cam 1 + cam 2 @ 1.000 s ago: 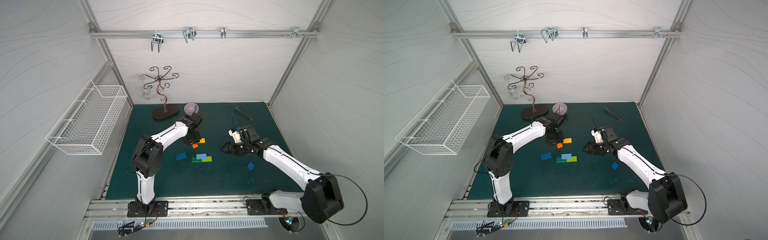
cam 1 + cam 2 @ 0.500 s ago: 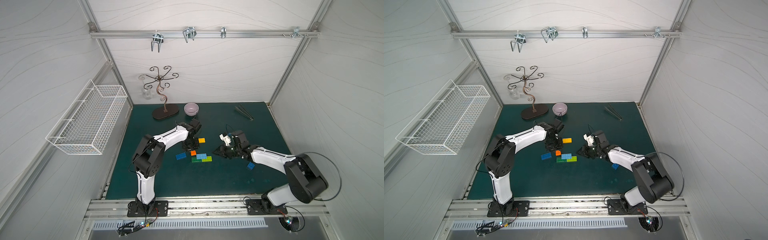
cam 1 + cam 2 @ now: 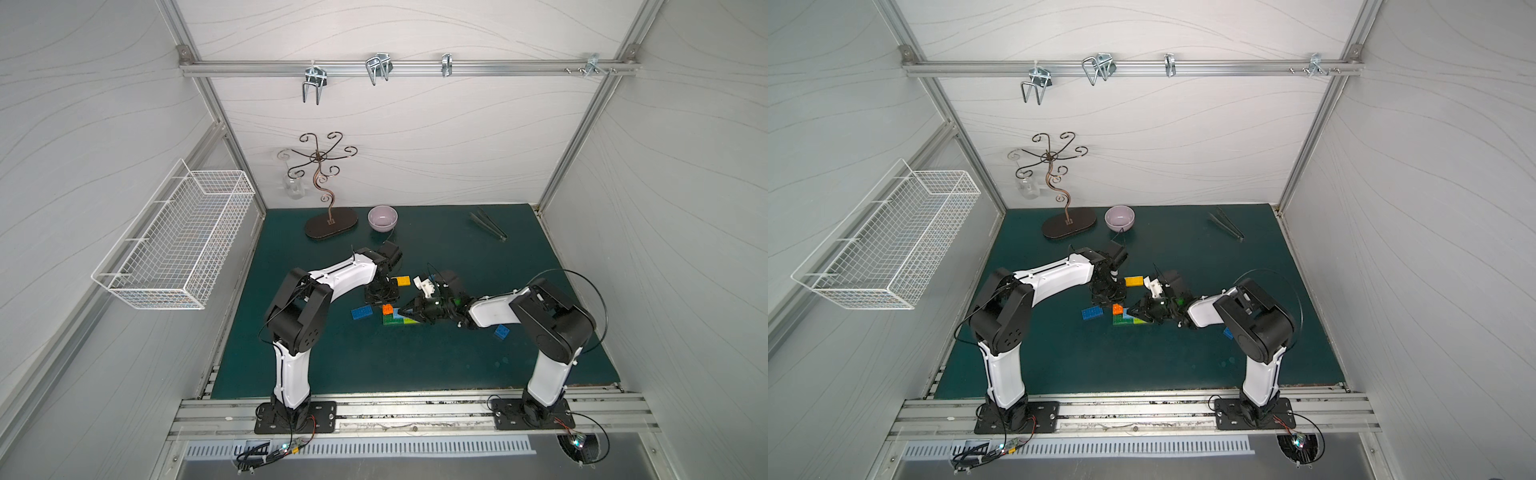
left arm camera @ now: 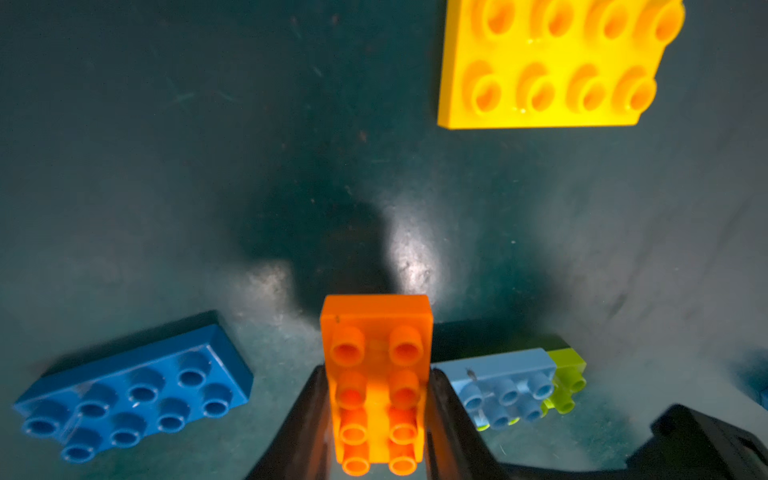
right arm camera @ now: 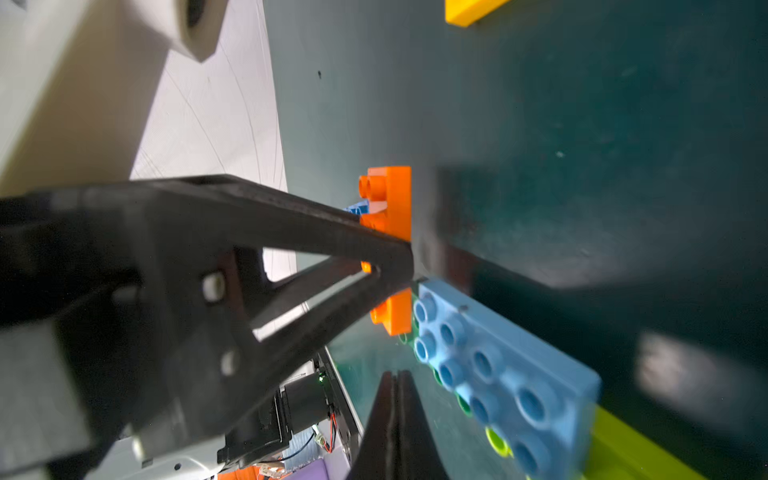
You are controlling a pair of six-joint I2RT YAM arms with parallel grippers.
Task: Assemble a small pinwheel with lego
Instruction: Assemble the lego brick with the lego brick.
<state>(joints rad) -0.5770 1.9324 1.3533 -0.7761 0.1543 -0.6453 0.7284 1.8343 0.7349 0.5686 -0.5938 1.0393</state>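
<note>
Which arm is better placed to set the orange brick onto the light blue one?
Left. The left gripper is clamped on the orange brick, which sits right beside the light blue brick. The right gripper is shut and empty, so it would probably serve better as a brace.

Both arms low; left gripper (image 4: 376,374) clamped, right gripper (image 5: 397,380) closed.

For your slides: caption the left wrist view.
Left claw grips an orange brick, with a yellow brick and blue brick nearby.
</note>
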